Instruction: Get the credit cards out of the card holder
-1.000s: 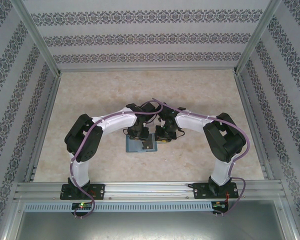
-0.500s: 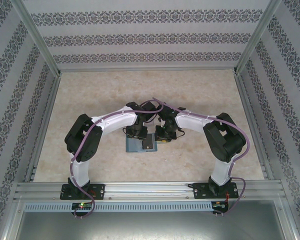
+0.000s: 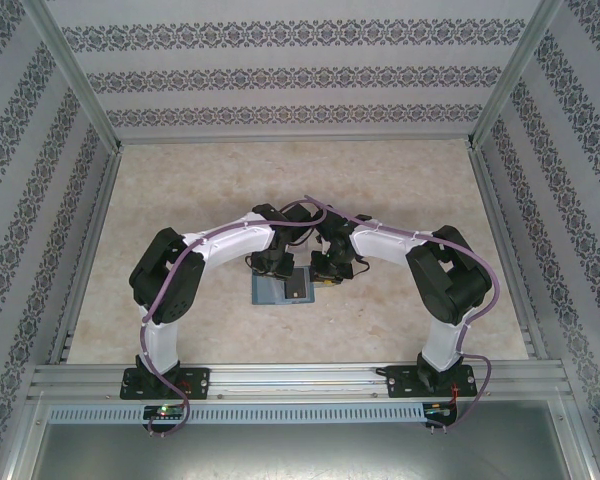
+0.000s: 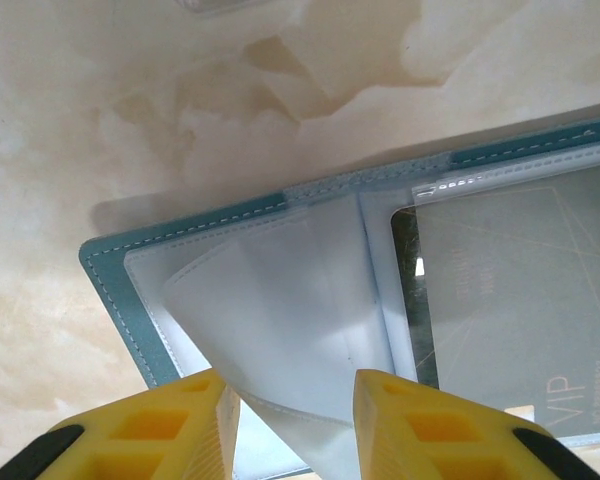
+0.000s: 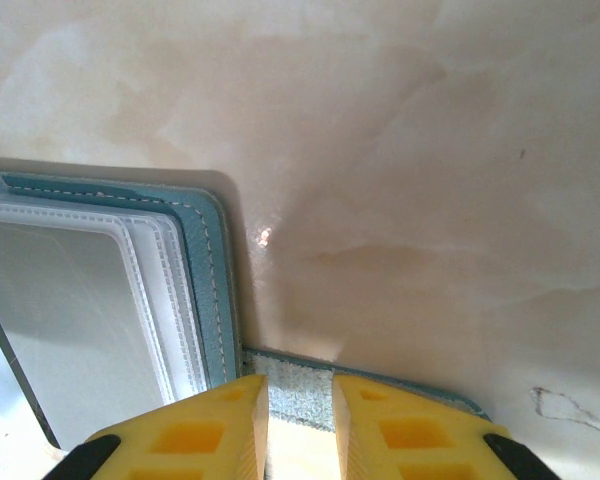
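Observation:
The teal card holder lies open on the table between both arms. Its stitched edge frames clear sleeves. A dark credit card marked VIP sits inside the right-hand sleeve and shows as a black rectangle from above. One empty clear sleeve curls up between the fingers of my left gripper, whose jaws stand apart. My right gripper is low over the holder's strap tab. Its jaws are narrowly apart with nothing pinched. My left gripper hovers over the holder's far edge.
The marbled tabletop lies bare around the holder. Patterned walls and metal rails close it in on three sides. A bit of clear plastic shows beyond the holder in the left wrist view.
The left gripper has edged slightly to the left over the holder. The right arm and the holder have stayed put.

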